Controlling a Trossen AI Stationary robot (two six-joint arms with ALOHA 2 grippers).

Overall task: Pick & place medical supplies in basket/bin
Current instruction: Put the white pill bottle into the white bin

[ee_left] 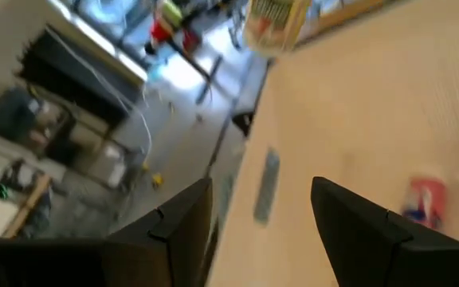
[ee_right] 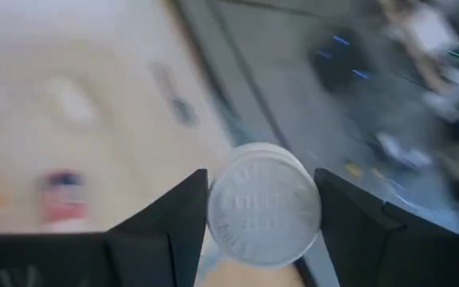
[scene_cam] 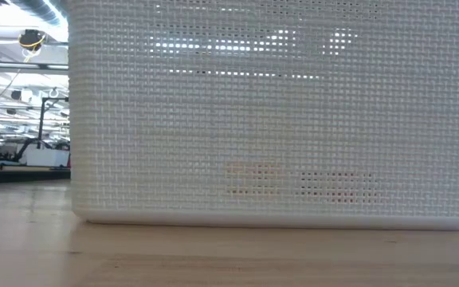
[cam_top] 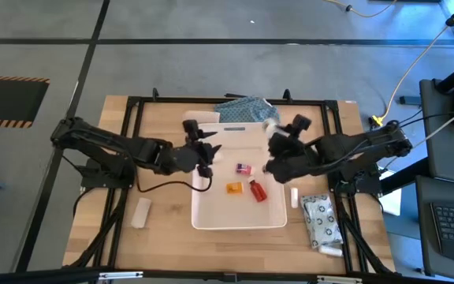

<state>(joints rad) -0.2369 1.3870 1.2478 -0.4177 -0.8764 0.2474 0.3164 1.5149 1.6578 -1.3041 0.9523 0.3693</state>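
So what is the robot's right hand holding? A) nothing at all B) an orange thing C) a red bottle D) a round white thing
D: in the right wrist view the right gripper has a round white bottle clamped between its two dark fingers, while the red bottle and the orange item already lie inside the white bin.

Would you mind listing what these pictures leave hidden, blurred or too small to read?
- Low view: the white tub fills the frame, so both arms and all the supplies are hidden behind its mesh wall.
- Right wrist view: the right gripper holds a round white bottle; its embossed lettering is too blurred to read.
- Left wrist view: the pink-labelled bottle is smeared.
- High view: the red bottle is too small for its label.
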